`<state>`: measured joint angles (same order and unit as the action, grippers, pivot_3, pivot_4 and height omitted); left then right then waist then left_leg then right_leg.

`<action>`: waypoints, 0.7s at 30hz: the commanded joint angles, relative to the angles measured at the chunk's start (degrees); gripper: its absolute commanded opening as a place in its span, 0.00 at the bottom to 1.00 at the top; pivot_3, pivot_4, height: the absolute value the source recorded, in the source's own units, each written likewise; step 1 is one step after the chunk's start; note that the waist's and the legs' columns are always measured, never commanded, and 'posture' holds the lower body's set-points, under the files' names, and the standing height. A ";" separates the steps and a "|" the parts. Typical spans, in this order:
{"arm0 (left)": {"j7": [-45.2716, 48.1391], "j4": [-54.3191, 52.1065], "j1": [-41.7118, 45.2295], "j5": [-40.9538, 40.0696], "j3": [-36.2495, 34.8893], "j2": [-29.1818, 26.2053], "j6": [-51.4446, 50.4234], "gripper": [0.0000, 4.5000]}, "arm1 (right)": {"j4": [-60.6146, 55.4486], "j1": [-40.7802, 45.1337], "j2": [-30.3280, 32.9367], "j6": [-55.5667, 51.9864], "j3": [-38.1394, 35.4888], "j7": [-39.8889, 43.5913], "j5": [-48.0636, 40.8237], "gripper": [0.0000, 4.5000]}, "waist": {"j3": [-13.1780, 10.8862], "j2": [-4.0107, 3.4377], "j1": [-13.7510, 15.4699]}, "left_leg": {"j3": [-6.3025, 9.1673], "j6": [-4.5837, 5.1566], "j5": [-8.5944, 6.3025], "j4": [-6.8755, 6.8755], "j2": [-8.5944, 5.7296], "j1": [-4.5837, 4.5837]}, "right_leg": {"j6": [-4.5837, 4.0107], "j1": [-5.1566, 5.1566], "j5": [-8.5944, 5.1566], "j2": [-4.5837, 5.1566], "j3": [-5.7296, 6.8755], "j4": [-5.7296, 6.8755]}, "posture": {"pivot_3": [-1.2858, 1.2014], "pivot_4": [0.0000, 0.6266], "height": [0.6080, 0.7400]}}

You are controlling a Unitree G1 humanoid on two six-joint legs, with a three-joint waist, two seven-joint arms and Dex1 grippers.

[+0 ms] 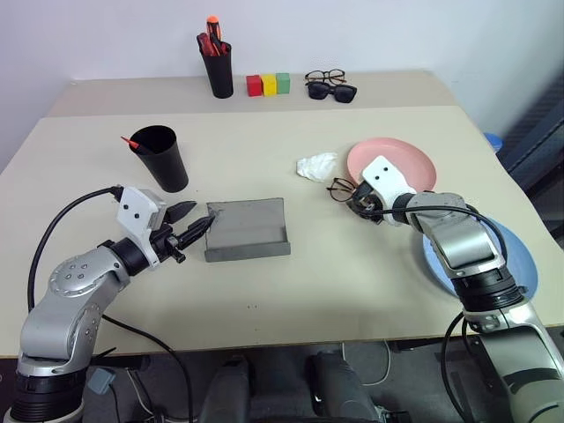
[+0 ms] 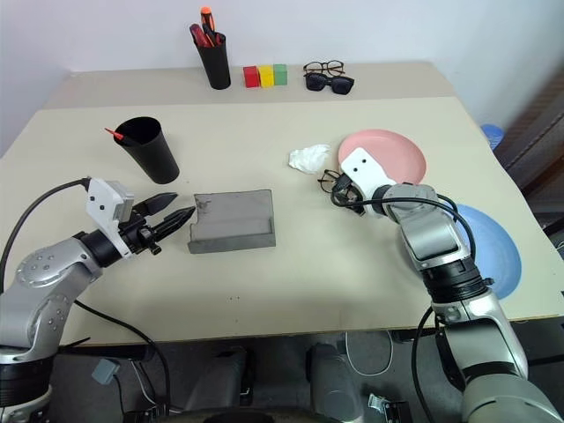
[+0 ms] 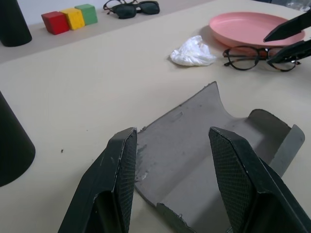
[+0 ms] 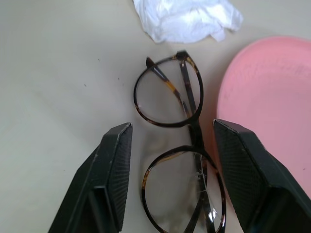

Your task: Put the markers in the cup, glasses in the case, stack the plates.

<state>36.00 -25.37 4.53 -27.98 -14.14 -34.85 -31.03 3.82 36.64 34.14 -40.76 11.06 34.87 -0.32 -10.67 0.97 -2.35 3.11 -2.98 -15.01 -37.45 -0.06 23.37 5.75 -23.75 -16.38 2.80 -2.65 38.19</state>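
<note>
The glasses (image 4: 170, 160) lie folded on the table, touching the rim of the pink plate (image 1: 401, 160). My right gripper (image 4: 172, 128) is open, one finger on each side of them, and nothing is gripped. The grey case (image 1: 247, 229) lies open in the middle of the table. At its left edge my left gripper (image 1: 203, 217) stands open, with the flap just in front of its fingers (image 3: 121, 165). The black cup (image 1: 162, 159) stands at the left with a red marker (image 1: 131, 141) poking out of it. The blue plate (image 1: 522, 257) lies at the right edge, partly hidden under my right arm.
A crumpled white tissue (image 1: 316, 166) lies just left of the glasses. At the back stand a black pot of red and orange pens (image 1: 217, 66), three coloured blocks (image 1: 268, 85), black sunglasses (image 1: 333, 92) and another pair of spectacles (image 1: 325, 77).
</note>
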 commanded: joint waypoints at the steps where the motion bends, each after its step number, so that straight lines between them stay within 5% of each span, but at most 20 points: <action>1: 0.38 -0.29 0.24 -0.11 -0.34 -0.47 1.17 0.53 | 1.98 1.95 -0.57 2.99 0.06 0.10 1.01 0.62 | 0.00 0.00 -0.01 | 0.00 0.00 0.00 0.00 0.00 0.00 | 0.00 0.00 0.00 0.00 0.00 0.00 | 0.52 0.24 1.00; 19: 4.30 6.31 -3.64 2.32 -0.26 0.21 10.18 0.53 | 2.74 2.25 -1.20 2.37 0.52 3.44 1.68 0.62 | 0.00 0.00 0.02 | 0.00 0.00 0.00 0.01 0.00 0.00 | 0.00 0.00 0.00 0.02 0.00 -0.01 | 0.52 0.24 1.00; 21: 4.22 6.39 -3.57 2.66 0.29 0.44 10.48 0.53 | 2.87 2.76 -0.46 2.26 1.28 3.47 2.98 0.51 | 0.00 0.00 0.03 | 0.00 0.00 0.00 0.01 0.00 0.00 | 0.00 0.00 0.00 0.02 0.00 -0.02 | 0.52 0.24 1.00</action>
<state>39.99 -18.16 0.77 -25.48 -14.07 -34.63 -21.87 8.61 38.17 32.73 -38.45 12.18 38.03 1.79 -10.67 0.97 -2.32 3.10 -2.98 -15.01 -37.44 -0.06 23.36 5.75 -23.74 -16.38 2.83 -2.64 38.17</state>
